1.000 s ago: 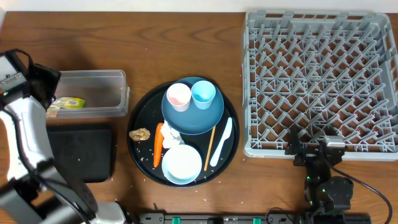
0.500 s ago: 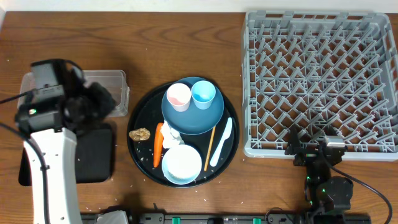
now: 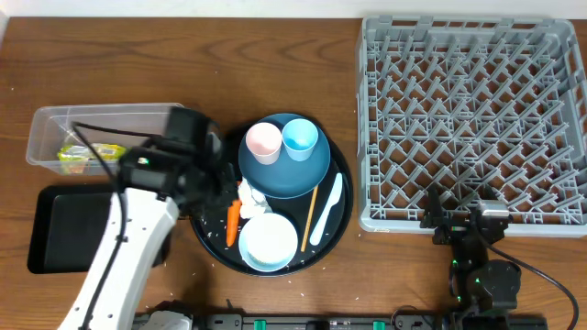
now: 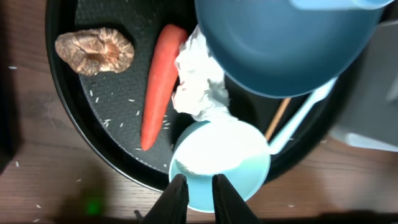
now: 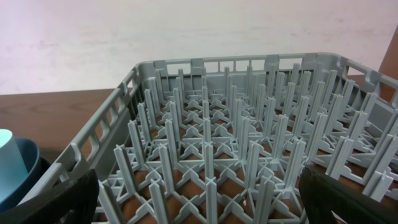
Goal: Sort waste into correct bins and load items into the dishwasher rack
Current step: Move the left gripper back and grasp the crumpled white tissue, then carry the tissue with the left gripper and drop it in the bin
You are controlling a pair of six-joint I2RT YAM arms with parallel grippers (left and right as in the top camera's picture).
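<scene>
Left claw (image 4: 194,198): fingers drawn almost together with nothing between them. Only their tips show, at the near edge of the wrist view, above the rim of the pale blue bowl (image 4: 221,165).
Right claw (image 5: 199,199): spread wide and holding nothing, one dark finger cut off in each near corner, by the near side of the grey rack (image 5: 236,137).
Brown lump (image 4: 94,50): on the round black tray (image 4: 74,93), left of the carrot (image 4: 158,81). From overhead the left arm hides it.
Tissue (image 4: 199,81): wedged between carrot, bowl and dark blue plate (image 4: 286,43).
Rice grains (image 4: 118,112): scattered on the round tray, too small to count.
Chopstick (image 3: 310,218), knife (image 3: 327,209): right of the bowl, with their far ends at the plate's rim.
Pink cup (image 3: 263,140), light blue cup (image 3: 300,137): side by side on the plate.
Wrapper (image 3: 92,154): inside the clear tub (image 3: 50,137), far left. The tub's right end is behind the arm.
Flat black tray (image 3: 64,229): just near of the tub, its right end also covered.
</scene>
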